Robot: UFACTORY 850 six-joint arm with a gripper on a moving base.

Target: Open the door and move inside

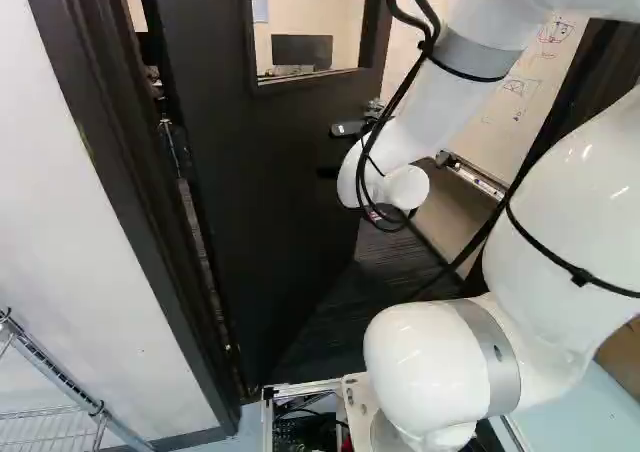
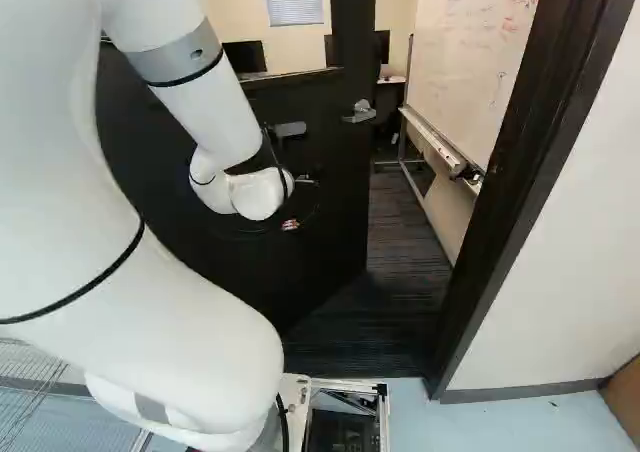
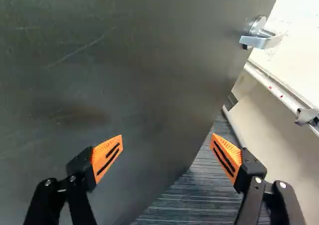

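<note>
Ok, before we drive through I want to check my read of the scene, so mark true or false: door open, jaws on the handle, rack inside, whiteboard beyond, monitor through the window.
1. The door stands partly open. True.
2. The jaws are shut on the handle. False: they are spread apart, and the handle is ahead of them, ungripped.
3. The wire rack is inside the far room. False: it is on the near side, by the white wall.
4. A whiteboard stands beyond the doorway. True.
5. A monitor shows through the door's window. True.
</note>
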